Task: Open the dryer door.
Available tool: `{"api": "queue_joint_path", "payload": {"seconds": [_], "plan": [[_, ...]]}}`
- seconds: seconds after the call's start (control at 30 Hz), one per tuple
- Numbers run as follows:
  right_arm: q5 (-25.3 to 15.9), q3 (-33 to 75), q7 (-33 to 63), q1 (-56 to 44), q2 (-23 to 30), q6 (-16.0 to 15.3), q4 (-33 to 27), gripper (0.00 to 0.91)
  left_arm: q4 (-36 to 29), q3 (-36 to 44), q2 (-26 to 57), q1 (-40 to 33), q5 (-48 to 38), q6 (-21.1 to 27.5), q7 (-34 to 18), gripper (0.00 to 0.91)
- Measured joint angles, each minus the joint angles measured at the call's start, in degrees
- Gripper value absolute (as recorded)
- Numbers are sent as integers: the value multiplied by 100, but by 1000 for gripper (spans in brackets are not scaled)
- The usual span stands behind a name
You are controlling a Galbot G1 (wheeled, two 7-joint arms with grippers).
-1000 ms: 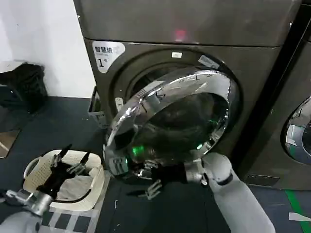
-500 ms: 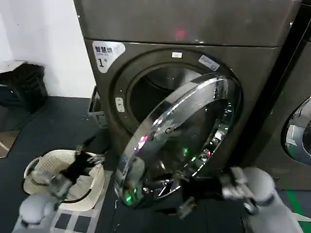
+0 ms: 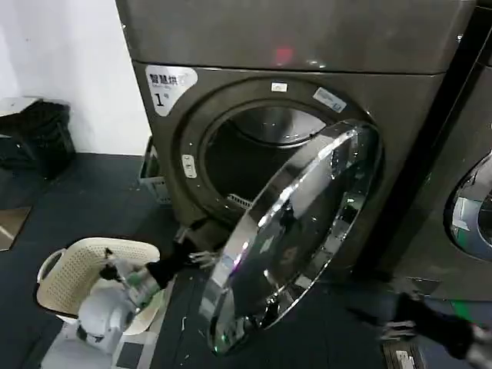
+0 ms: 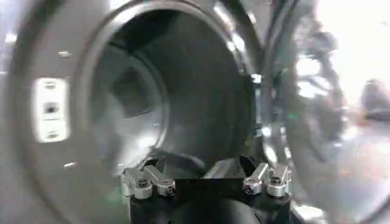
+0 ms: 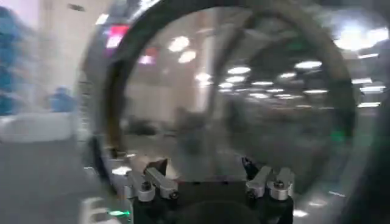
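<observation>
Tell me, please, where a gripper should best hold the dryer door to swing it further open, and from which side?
Probably the dryer door's chrome ring at its free lower-left edge, approached from the drum side: that edge lies farthest from the hinge and the rim is exposed there.

Head view: we look forward and down at the dryer door (image 3: 296, 231), swung open at centre, drum opening at 11 o'clock. Left wrist view: close, we face into the drum, door (image 4: 329, 115) at 3 o'clock. Right wrist view: close to the door's glass (image 5: 237, 103) (reflections). All share the door.
</observation>
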Motion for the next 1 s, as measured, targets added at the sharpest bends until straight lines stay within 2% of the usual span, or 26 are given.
{"api": "queue_joint_path", "payload": {"seconds": [0.1, 0.2, 0.37, 0.57, 0.87, 1.0], "plan": [[262, 397, 581, -121, 168, -2, 91, 907, -122, 260, 116, -83, -399, -14, 44, 907], [477, 635, 1242, -158, 348, -13, 135, 907, -78, 567, 255, -223, -680, -236, 52, 907], [856, 958, 2706, -97, 520, 36, 205, 907, -16, 1181, 545, -564, -1216, -465, 82, 907], [754, 1398, 4244, -13, 406, -63, 332, 907, 40, 2171, 845, -1229, -1638, -600, 72, 907], [70, 2096, 5868, -142, 259, -137, 286, 907, 379, 3674, 627, -2434, -1897, -803, -120, 907], [-218, 2427, 6190, -237, 177, -236, 233, 907, 547, 4160, 362, -2857, -1893, -809, -225, 907]]}}
